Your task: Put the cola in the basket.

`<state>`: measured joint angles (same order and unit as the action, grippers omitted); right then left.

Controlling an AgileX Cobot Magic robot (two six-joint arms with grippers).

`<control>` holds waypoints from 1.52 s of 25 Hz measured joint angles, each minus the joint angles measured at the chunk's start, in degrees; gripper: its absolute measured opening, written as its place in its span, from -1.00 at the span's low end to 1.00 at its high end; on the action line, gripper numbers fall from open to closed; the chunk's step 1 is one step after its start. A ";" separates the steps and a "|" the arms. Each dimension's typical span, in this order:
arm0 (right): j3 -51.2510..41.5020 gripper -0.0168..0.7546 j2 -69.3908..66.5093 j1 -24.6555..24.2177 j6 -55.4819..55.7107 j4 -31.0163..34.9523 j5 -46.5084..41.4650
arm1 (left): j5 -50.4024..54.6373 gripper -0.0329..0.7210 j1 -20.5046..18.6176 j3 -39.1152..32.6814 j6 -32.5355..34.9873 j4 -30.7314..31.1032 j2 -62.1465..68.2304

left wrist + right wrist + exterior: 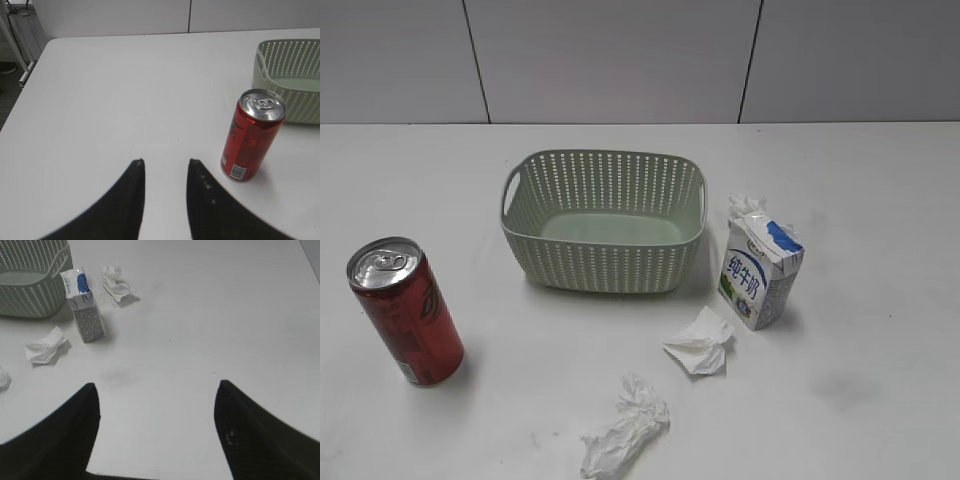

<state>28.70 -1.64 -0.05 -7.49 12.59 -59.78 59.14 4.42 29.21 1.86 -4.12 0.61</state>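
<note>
Black, curved, tapering hand (165,162) fingers (127,200)

cola (405,312) left of basket (603,262), apart

This looks like a lab or test room, not a home. A big plain white table (880,200) fills most of each view. Behind it is a bare grey wall (610,60) made of flat panels with thin dark lines between them. In the left wrist view, past the table's edge, there are white metal legs (12,42) of some frame or stand, a dark cable (19,14) and a grey floor (5,100). Nothing here looks cosy or lived in.
</note>
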 joint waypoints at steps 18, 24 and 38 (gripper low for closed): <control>7.35 0.44 -41.45 0.00 -0.77 -0.21 5.29 | 0.00 -0.30 0.00 0.00 0.00 0.00 0.00; 16.46 0.44 -55.84 0.00 -1.84 -0.21 5.81 | 0.00 -0.30 0.00 0.00 0.00 0.00 0.00; 46.98 0.44 -83.68 0.00 -4.80 -0.21 3.05 | 0.00 -0.30 0.00 0.00 0.00 0.00 0.00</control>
<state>75.68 -85.32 -0.05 -12.30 12.38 -56.73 59.14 4.42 29.21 1.86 -4.12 0.61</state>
